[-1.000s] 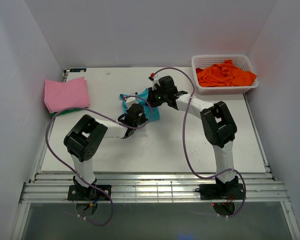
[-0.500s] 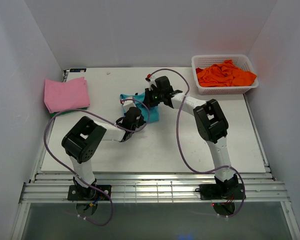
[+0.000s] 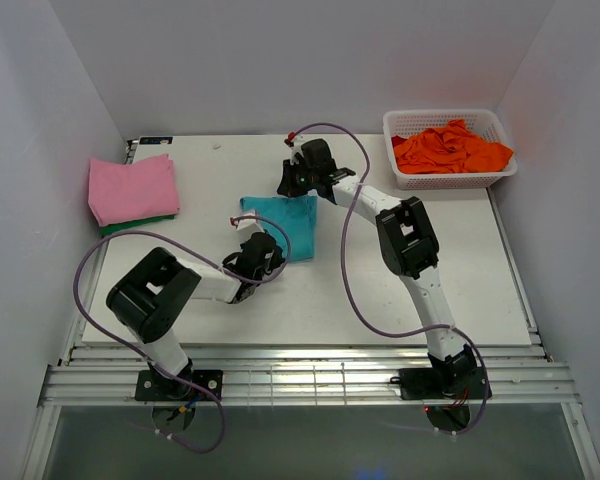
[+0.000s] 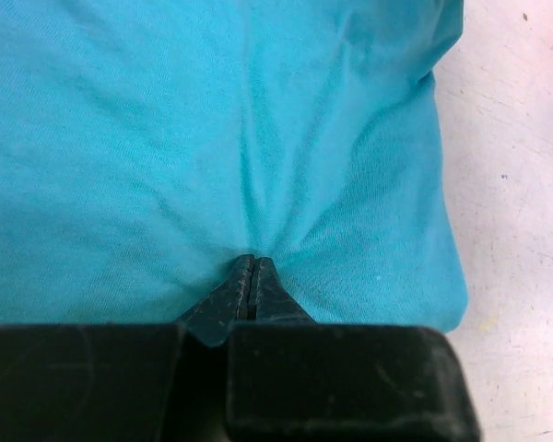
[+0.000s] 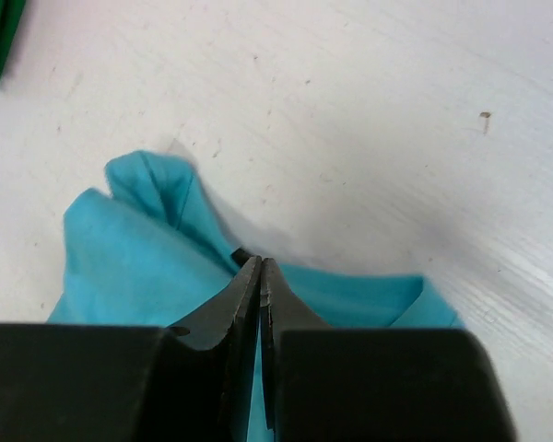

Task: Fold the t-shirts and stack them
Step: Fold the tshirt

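On the scuffed white surface (image 3: pixel 310 292), between white walls (image 3: pixel 280 60), left fingers (image 4: pixel 229 296) and right fingers (image 5: pixel 243 296) pinch the teal t-shirt (image 3: pixel 292 216).

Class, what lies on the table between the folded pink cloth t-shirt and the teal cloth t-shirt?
Nothing lies there. The top external view shows only bare white table between the folded pink cloth t-shirt and the teal cloth t-shirt.

"Where can a gripper get through?"

"Bare table (image 3: pixel 460 260) lies open right of the teal t-shirt (image 3: pixel 292 222), and between it and the pink t-shirt (image 3: pixel 132 187) at the left edge."

"And what blocks?"

"The white basket (image 3: pixel 450 180) holding the orange t-shirt (image 3: pixel 450 148) fills the far right corner. The left arm (image 3: pixel 160 290) and the right arm (image 3: pixel 405 235) crowd the teal t-shirt. Walls (image 3: pixel 40 150) close three sides."
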{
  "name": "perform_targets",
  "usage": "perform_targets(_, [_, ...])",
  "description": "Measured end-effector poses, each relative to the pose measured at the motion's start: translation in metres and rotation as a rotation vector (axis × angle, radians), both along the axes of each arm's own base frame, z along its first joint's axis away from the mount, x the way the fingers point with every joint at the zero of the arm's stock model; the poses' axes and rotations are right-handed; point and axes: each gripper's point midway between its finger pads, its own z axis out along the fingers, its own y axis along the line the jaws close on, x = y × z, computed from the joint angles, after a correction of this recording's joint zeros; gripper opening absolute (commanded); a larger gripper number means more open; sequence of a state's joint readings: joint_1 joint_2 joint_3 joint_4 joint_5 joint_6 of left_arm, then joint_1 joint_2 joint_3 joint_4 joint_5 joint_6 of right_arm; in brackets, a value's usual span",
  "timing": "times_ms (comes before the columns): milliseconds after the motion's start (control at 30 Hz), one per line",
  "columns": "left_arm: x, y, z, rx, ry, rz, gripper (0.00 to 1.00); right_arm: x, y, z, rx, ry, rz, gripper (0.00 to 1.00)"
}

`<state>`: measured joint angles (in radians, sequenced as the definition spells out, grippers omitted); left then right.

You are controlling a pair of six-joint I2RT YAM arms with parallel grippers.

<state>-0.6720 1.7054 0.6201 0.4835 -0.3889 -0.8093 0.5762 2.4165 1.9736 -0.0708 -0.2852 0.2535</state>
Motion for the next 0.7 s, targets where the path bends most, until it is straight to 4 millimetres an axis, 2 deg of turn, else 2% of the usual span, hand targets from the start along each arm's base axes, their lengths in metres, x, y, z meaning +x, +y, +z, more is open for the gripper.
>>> perform_targets(133, [-0.01,-0.002,0.0,-0.021,-0.001,0.001,0.0,0.012,-0.006,-0.01,-0.033,-0.015,-0.039,0.08])
perform_targets(267, [-0.021,-0.009,0.002,-0.02,-0.001,-0.022,0.0,0.012,-0.014,-0.019,-0.066,-0.02,-0.051,0.08])
perform_targets(367, [-0.027,-0.016,0.009,0.006,-0.01,-0.064,0.0,-0.01,-0.032,-0.023,-0.086,-0.007,-0.052,0.14])
perform_targets(400, [-0.026,-0.019,0.015,0.017,-0.021,-0.078,0.0,-0.019,-0.039,-0.02,-0.092,-0.003,-0.051,0.19])
perform_targets(500, [-0.017,-0.032,0.049,0.016,-0.092,-0.119,0.0,-0.042,-0.054,0.014,-0.081,-0.043,-0.05,0.24])
perform_targets(600, [-0.003,-0.044,0.102,-0.008,-0.207,-0.143,0.01,-0.054,-0.059,0.081,-0.014,-0.164,-0.046,0.26])
perform_targets(700, [0.003,-0.044,0.148,-0.034,-0.313,-0.139,0.04,-0.068,-0.064,0.14,0.061,-0.283,-0.041,0.26])
